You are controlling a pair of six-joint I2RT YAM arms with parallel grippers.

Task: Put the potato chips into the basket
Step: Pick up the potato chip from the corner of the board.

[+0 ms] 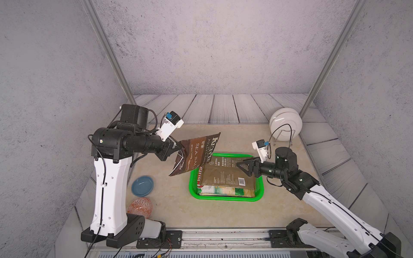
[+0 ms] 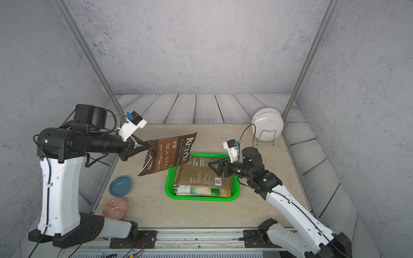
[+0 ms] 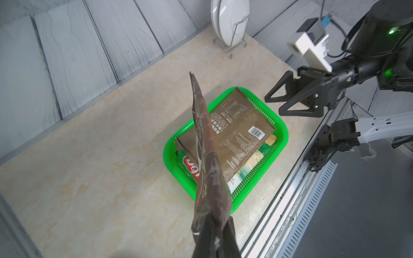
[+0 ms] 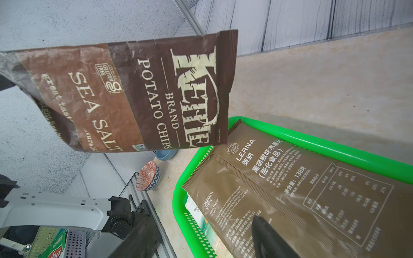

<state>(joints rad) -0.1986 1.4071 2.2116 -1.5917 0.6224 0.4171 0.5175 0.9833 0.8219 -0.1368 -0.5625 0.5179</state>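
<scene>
Brown crinkly bag (image 1: 196,154) in left gripper (image 1: 181,148), by perforated green basket (image 1: 225,198)

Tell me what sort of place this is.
Probably a mock kitchen counter built as a robot test booth: white plates stand in a wire rack on a marble-look countertop, grey panels wall it in, and a metal mounting rail edges the front.

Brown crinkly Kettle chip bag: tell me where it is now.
In both top views the brown chip bag hangs in the air, pinched at a corner by the left gripper, at the left-arm side of the bright green mesh plastic basket.
</scene>
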